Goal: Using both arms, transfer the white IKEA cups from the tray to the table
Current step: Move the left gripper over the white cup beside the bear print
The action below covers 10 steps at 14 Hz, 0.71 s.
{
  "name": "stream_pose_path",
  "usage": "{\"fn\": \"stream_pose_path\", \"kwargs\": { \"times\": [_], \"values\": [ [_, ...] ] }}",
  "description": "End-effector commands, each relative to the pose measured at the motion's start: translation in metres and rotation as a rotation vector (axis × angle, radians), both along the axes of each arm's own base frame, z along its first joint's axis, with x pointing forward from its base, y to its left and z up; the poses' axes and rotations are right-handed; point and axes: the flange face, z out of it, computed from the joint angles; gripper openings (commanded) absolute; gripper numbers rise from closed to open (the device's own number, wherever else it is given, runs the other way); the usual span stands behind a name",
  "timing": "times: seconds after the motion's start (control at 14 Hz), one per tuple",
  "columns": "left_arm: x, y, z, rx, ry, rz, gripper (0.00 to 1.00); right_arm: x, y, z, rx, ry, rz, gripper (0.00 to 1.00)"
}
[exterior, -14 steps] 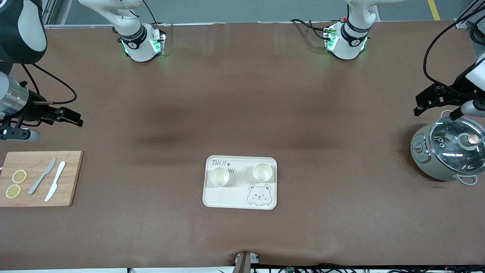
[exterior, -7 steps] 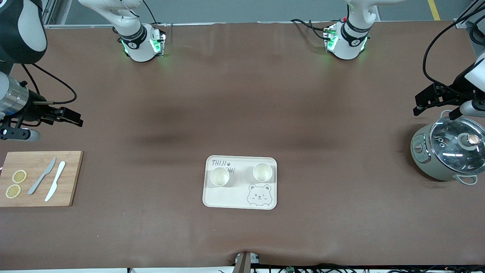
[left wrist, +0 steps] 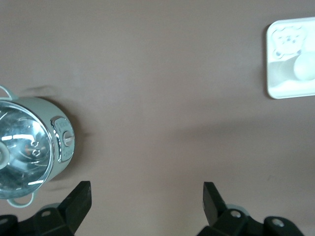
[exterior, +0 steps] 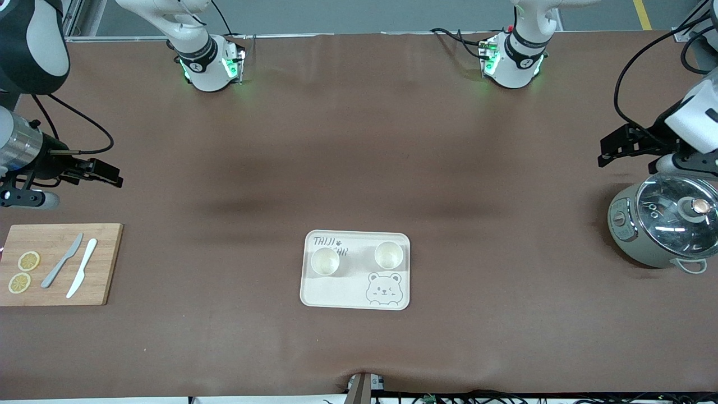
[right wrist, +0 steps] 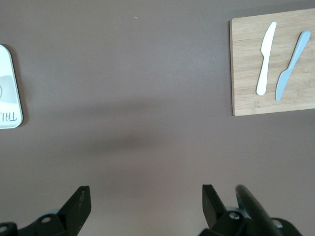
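Two white IKEA cups stand upright on the cream bear tray (exterior: 359, 303), one (exterior: 325, 261) toward the right arm's end and one (exterior: 389, 255) toward the left arm's end. My left gripper (exterior: 608, 151) is open and empty over bare table beside the grey pot. Its wrist view (left wrist: 146, 201) shows the tray (left wrist: 283, 88) and part of one cup (left wrist: 305, 69) far off. My right gripper (exterior: 106, 173) is open and empty over bare table by the cutting board. Its wrist view (right wrist: 146, 201) shows the tray's edge (right wrist: 9, 88) and the board with the knives. Both grippers are far from the cups.
A grey pot with a glass lid (exterior: 667, 227) stands at the left arm's end of the table. A wooden cutting board (exterior: 56, 264) with two knives and lemon slices lies at the right arm's end. Brown table (exterior: 359, 140) lies between the arm bases and the tray.
My left gripper has shifted a little away from the pot toward the middle of the table. The right gripper, cups and tray have not moved.
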Motion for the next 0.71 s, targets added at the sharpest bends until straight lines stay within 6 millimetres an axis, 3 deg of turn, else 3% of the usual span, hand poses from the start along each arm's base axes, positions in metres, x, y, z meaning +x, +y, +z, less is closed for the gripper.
{"fn": "stream_pose_path", "kwargs": {
  "times": [0.0,0.28,0.64],
  "values": [
    [0.004,-0.018,-0.02,0.051,0.036,-0.018,1.0,-0.008,0.003,0.005,0.005,-0.007,-0.013,1.0],
    [0.017,-0.033,-0.061,0.051,0.07,-0.027,1.0,-0.008,0.003,0.006,0.005,-0.009,-0.013,1.0],
    [0.028,-0.057,-0.09,0.036,0.087,-0.022,1.0,-0.008,0.003,0.006,0.005,-0.009,-0.011,1.0]
  ]
}}
